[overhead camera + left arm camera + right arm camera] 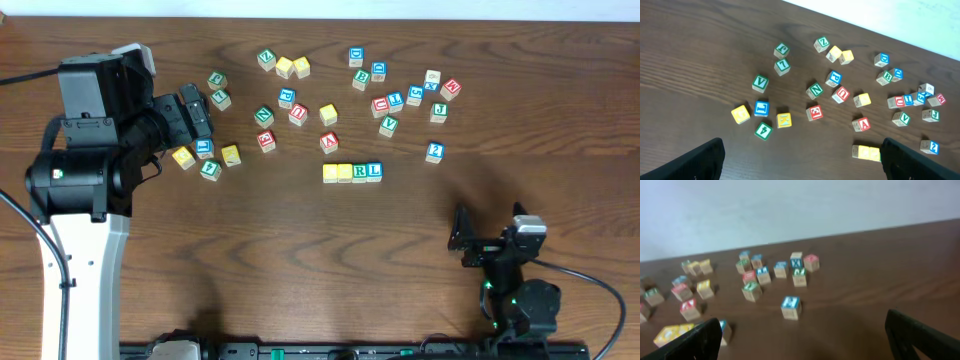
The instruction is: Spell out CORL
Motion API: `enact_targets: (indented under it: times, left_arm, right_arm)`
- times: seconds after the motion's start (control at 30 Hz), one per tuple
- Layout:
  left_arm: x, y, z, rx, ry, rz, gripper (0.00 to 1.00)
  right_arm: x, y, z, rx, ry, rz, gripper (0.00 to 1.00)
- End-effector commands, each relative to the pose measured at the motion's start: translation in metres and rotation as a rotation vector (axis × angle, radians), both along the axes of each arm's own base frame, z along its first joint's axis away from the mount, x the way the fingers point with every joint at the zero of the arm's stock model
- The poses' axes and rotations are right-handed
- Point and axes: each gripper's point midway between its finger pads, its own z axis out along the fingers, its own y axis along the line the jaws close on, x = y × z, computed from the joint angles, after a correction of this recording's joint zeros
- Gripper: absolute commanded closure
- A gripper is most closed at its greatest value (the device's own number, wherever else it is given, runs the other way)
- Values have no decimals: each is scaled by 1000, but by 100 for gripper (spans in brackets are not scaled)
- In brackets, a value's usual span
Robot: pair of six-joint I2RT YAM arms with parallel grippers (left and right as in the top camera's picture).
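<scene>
Currently the CORL row (352,172) lies on the table (300,270), just on the robot's side of the red A cube (329,142), its four cubes touching side by side. Its long axis runs left to right in the overhead view: two yellow-topped cubes (337,173), then the green R cube (360,172) and the blue L cube (374,171), letters upright as read from the arms' side. The left gripper (198,115) and the right gripper (463,238) both stand with jaws spread wide, holding nothing, well apart from the row
</scene>
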Motion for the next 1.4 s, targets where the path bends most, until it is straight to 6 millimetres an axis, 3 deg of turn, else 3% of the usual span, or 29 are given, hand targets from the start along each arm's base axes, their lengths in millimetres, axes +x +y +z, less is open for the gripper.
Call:
enact_targets:
  times: [0.0,0.9,1.07,1.17,1.23,1.37]
  left_arm:
    - [1,4,1,16,-3,7,2]
    - [0,9,0,53,0,17,2]
    - [-30,20,10,126,-32,43,2]
    - [-41,20,8,211,-157,-19,2]
    - [-47,19,2,263,-273,-42,3]
    - [-64,26,-26,296,-446,-8,2]
  right_arm:
    - [-1,0,3,-13,-20,7,1]
    - [-1,0,3,-1,-19,6,1]
    - [-1,0,3,-1,-19,6,1]
    - [-1,0,3,-1,-19,6,1]
    - [-1,0,3,-1,-19,6,1]
    - [-1,0,3,-1,-19,6,1]
